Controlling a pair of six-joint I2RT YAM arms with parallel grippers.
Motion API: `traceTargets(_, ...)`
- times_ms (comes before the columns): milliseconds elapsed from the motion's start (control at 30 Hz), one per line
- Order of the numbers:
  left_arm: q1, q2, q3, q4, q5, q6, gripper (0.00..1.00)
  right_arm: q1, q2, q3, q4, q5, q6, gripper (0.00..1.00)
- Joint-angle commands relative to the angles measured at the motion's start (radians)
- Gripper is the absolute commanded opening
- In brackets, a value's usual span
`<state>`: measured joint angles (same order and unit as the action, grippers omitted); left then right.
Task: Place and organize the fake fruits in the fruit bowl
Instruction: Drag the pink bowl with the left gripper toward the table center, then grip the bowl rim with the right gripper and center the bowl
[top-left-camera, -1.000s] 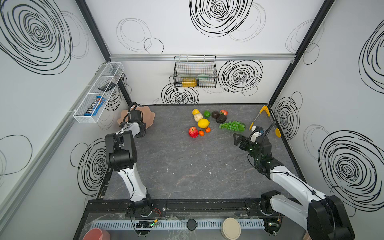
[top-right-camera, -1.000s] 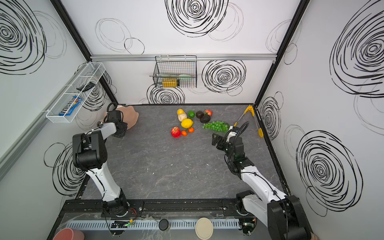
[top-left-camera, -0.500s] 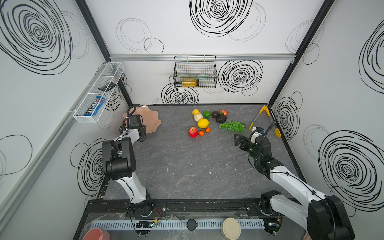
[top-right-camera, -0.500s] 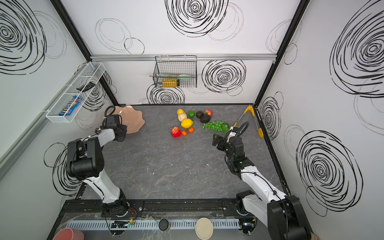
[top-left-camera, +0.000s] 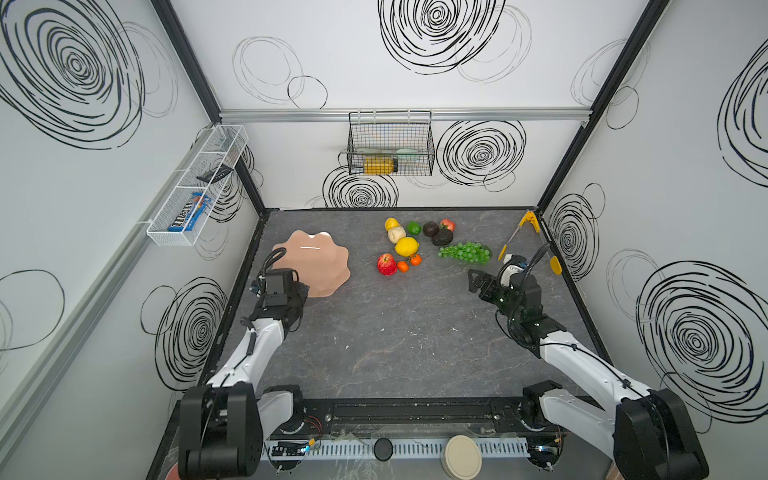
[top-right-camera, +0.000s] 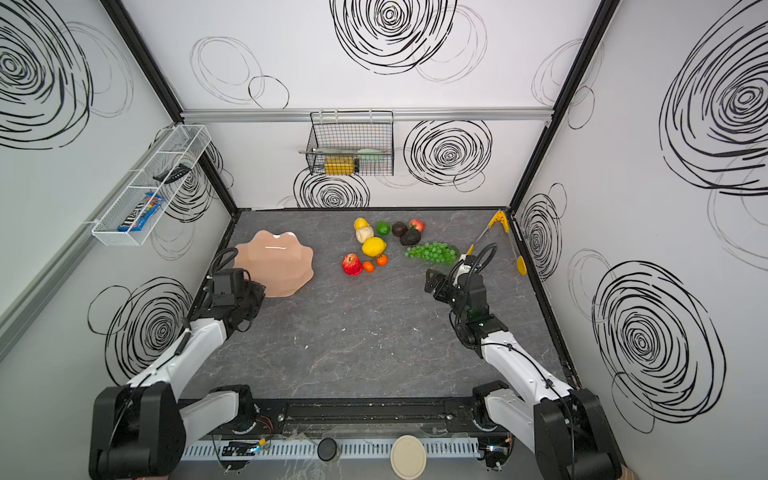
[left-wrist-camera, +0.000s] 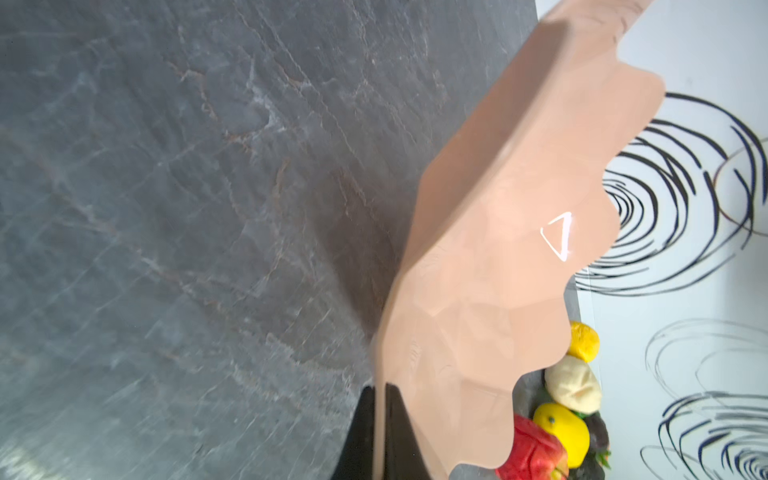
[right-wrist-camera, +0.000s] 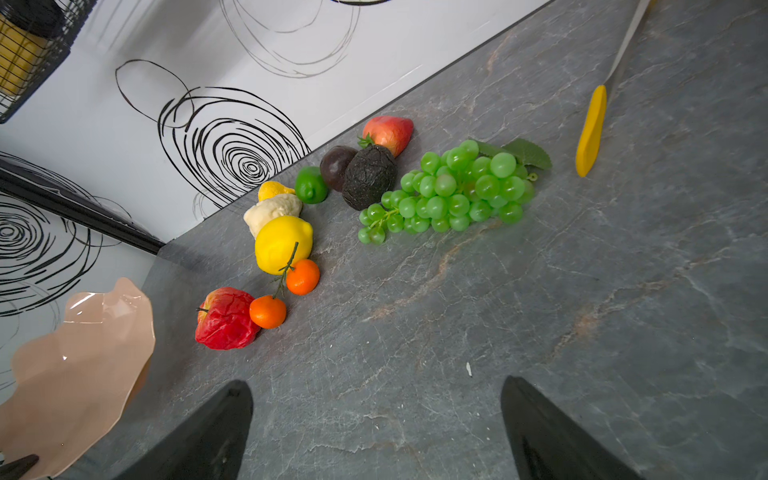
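Jaws of the left gripper (left-wrist-camera: 380, 432) are pinched shut on the scalloped rim of the fruit bowl (top-left-camera: 312, 263), which the left wrist view shows edge-on and tilted, clear of the table (top-left-camera: 399, 332) along most of its underside. An edge grip suits a bowl this wide and shallow: no other part of it would fit between the jaws. Judging from the task, the bowl is being carried from the far left of the table toward the fake fruits (top-left-camera: 401, 246), so each fruit has a shorter trip.

Over on the right, the right gripper (right-wrist-camera: 376, 419) hangs above bare table with its jaws spread wide and nothing between them, pointed at the fruits as if waiting for the bowl to settle. The fruits lie in a loose cluster near the back wall, the grape bunch (right-wrist-camera: 449, 193) nearest the tongs (top-left-camera: 517, 237); none is in the bowl.

Readable writing is scarce: the blue packet (top-left-camera: 189, 211) in the white wall rack (top-left-camera: 195, 187) seems to read "m&m's", though it is small.
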<state>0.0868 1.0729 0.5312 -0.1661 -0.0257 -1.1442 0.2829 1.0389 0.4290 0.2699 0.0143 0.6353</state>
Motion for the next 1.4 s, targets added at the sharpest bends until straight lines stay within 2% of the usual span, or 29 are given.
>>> traceTargets(0, -0.056, -0.119, -0.056, -0.083, 0.003, 0.043, 0.07, -0.004, 0.015, 0.033, -0.034, -0.011, 0.021, 0.97)
traceTargets(200, -0.236, -0.309, -0.119, -0.253, 0.062, 0.004, 0.05, -0.006, 0.039, 0.061, -0.066, -0.057, 0.029, 0.97)
traceTargets(400, -0.45, -0.434, -0.049, -0.424, 0.057, -0.006, 0.04, -0.002, 0.029, 0.078, -0.103, -0.11, 0.032, 0.97)
traceTargets(433, -0.478, -0.445, -0.037, -0.45, 0.051, -0.01, 0.0, 0.0, 0.026, 0.077, -0.109, -0.115, 0.032, 0.97)
traceTargets(467, -0.514, -0.458, -0.027, -0.47, 0.045, -0.019, 0.0, 0.002, 0.022, 0.075, -0.117, -0.119, 0.03, 0.97)
traceTargets(567, -0.602, -0.47, -0.043, -0.411, 0.084, -0.02, 0.0, 0.001, 0.003, 0.064, -0.141, -0.13, 0.024, 0.97)
traceTargets(667, -0.678, -0.384, -0.073, -0.21, 0.197, 0.029, 0.02, 0.004, -0.024, 0.054, -0.16, -0.15, 0.022, 0.97)
traceTargets(733, -0.745, -0.271, -0.042, -0.153, 0.232, 0.088, 0.02, 0.008, -0.041, 0.053, -0.172, -0.162, 0.02, 0.97)
traceTargets(900, -0.896, -0.008, 0.102, -0.126, 0.173, 0.246, 0.02, 0.027, -0.067, 0.064, -0.22, -0.209, -0.016, 0.97)
traceTargets(1100, -0.885, 0.157, 0.137, -0.03, 0.229, 0.307, 0.02, 0.073, -0.078, 0.036, -0.255, -0.251, -0.051, 0.97)
traceTargets(1133, -0.875, 0.173, 0.137, -0.019, 0.245, 0.319, 0.05, 0.082, -0.078, 0.031, -0.26, -0.255, -0.052, 0.97)
traceTargets(1267, -0.789, 0.217, 0.106, 0.049, 0.393, 0.368, 0.12, 0.129, -0.076, -0.001, -0.26, -0.275, -0.046, 0.97)
traceTargets(1367, -0.722, 0.227, 0.116, -0.006, 0.4, 0.425, 0.13, 0.174, -0.06, -0.01, -0.259, -0.257, -0.049, 0.97)
